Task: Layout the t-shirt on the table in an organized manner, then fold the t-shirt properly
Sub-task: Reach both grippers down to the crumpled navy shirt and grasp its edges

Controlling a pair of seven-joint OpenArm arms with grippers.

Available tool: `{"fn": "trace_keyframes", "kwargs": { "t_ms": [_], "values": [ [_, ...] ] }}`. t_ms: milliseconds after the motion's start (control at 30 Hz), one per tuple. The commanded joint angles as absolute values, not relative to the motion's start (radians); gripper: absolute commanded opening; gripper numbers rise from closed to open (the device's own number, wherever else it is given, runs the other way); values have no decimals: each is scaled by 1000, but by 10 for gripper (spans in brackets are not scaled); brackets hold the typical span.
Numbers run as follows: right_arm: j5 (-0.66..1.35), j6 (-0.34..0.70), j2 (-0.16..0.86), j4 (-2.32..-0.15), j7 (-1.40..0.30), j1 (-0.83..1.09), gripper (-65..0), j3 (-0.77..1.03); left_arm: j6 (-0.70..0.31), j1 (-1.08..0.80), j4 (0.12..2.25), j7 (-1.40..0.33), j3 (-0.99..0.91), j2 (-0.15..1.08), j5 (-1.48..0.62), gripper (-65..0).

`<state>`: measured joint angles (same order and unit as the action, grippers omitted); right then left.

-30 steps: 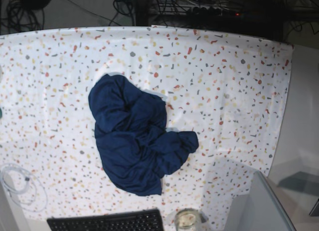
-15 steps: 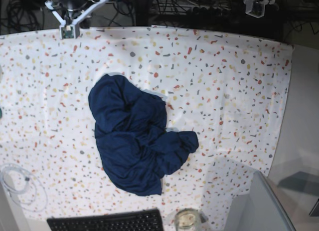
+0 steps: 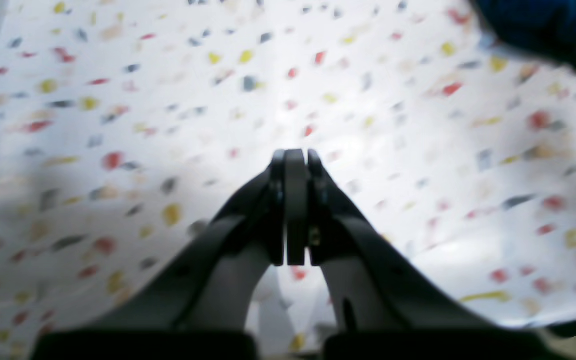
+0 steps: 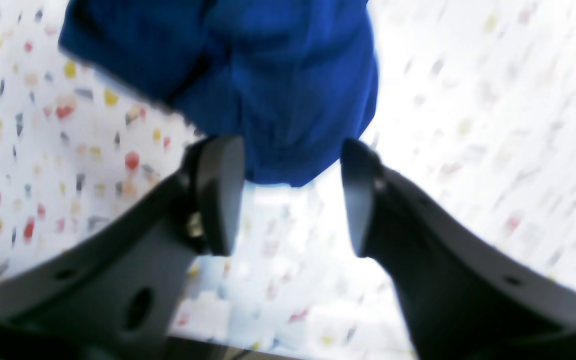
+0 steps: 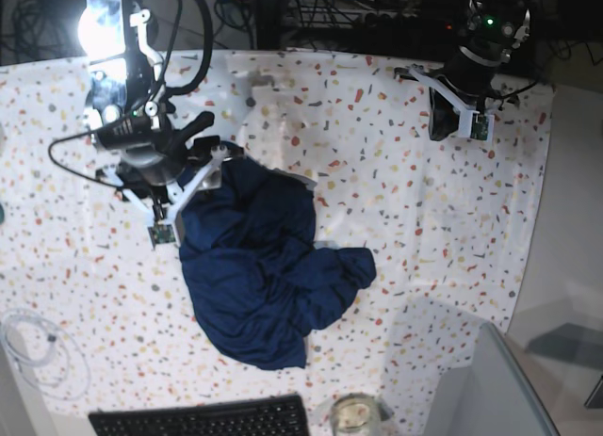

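Observation:
The dark navy t-shirt (image 5: pixel 264 266) lies crumpled in a heap in the middle of the speckled white table (image 5: pixel 377 153). My right gripper (image 5: pixel 193 177) hangs at the heap's upper left edge. In the right wrist view this gripper (image 4: pixel 288 150) is open, with the t-shirt (image 4: pixel 268 75) just beyond its fingertips and nothing held. My left gripper (image 5: pixel 443 130) is over the table's far right part, well away from the cloth. It is shut and empty (image 3: pixel 295 152), above bare table (image 3: pixel 168 100), with a corner of the t-shirt (image 3: pixel 543 25) at the top right.
A black keyboard (image 5: pixel 203 419) and a glass jar (image 5: pixel 353 414) sit at the near edge. A coiled white cable (image 5: pixel 33 351) lies at the near left. A grey panel (image 5: pixel 490 389) stands at the near right, over the table's corner.
Both arms have come in from the back. The right gripper moved to the t-shirt's upper left edge and opened. The left gripper moved over the table's far right, still shut.

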<state>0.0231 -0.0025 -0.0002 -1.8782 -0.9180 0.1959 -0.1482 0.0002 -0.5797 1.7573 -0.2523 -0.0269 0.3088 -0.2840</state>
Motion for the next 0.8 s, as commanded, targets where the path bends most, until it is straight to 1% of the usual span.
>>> {"fn": "trace_keyframes", "kwargs": {
  "t_ms": [0, 100, 167, 200, 233, 333, 433, 533, 600, 667, 767],
  "values": [
    [30, -4, 28, -1882, -914, 166, -314, -194, 8, -582, 1770, -234, -53, 288, -283, -650],
    [30, -4, 101, -1842, -911, 104, -311, -328, 8, -545, 1771, -234, -104, 225, -275, -650],
    [30, -5, 107, -1787, -909, 56, -311, -380, 5, -513, 1764, -236, -111, 214, -275, -497],
    [30, -5, 104, -1748, -909, 28, -311, -389, 5, -496, 1764, -236, -110, 222, -275, -436],
    [30, -5, 101, -1710, -909, 5, -309, -398, 5, -479, 1762, -236, -108, 231, -275, -410],
    [30, -5, 67, -1626, -855, -47, -309, -400, 5, -423, 1751, -236, -70, 278, -274, -423],
    [30, -5, 56, -1563, -786, -82, -309, -397, 5, -355, 1698, -236, 12, 337, -274, -454],
    [30, -5, 54, -1489, -777, -120, -309, -395, 5, -303, 1635, -236, 90, 375, -274, -494],
    [30, -5, 54, -1451, -776, -134, -309, -395, 5, -282, 1606, -236, 120, 380, -274, -507],
    [30, -5, 59, -1425, -774, -142, -309, -395, 5, -265, 1584, -236, 143, 378, -265, -507],
    [30, -5, 62, -1411, -774, -145, -309, -377, 7, -243, 1573, -236, 220, 364, -156, -499]
  ]
}}
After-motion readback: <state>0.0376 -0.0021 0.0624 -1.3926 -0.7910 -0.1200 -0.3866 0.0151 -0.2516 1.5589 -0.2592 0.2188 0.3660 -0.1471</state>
